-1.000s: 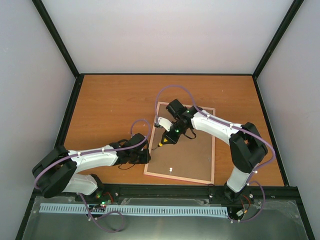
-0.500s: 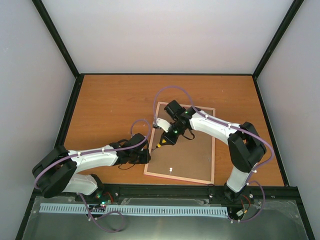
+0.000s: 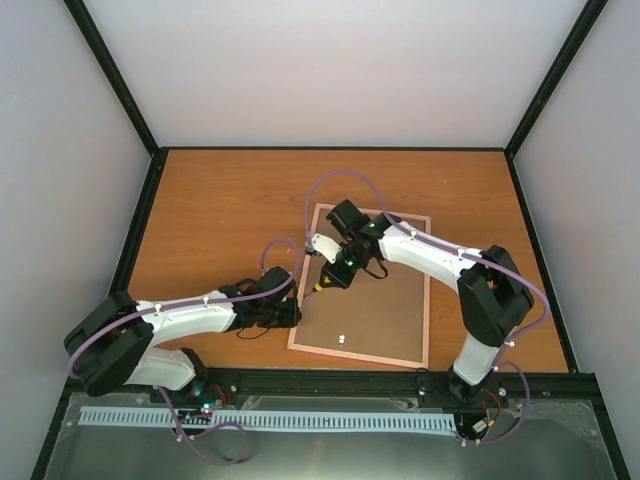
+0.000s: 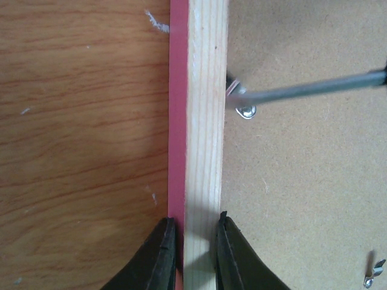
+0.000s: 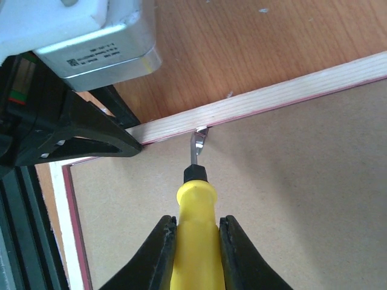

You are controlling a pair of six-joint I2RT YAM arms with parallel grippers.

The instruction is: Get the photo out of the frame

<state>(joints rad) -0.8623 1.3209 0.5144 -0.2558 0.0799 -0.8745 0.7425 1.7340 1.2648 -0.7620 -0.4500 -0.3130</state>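
Observation:
The frame [image 3: 428, 300] lies face down on the table, pink edge outward and brown backing board [image 3: 385, 305] on top. The photo is hidden under the board. My left gripper [image 3: 292, 315] is shut on the frame's left wooden rail [image 4: 205, 121], one finger on the pink outer side and one on the board side [image 4: 195, 226]. My right gripper [image 5: 196, 226] is shut on a yellow-handled screwdriver [image 5: 195, 199]. The screwdriver's blade touches a small metal tab [image 5: 199, 136] at that rail, just beyond the left fingers. The left wrist view shows the shaft [image 4: 314, 86] reaching the tab [image 4: 245, 110].
Another metal tab [image 3: 341, 339] sits on the board near the frame's front edge, also seen low in the left wrist view [image 4: 373, 275]. The wooden table [image 3: 220, 210] is bounded by white walls and a black rail along the near edge.
My right gripper and the screwdriver have edged slightly toward the far left along the rail. The left gripper and the frame have stayed put.

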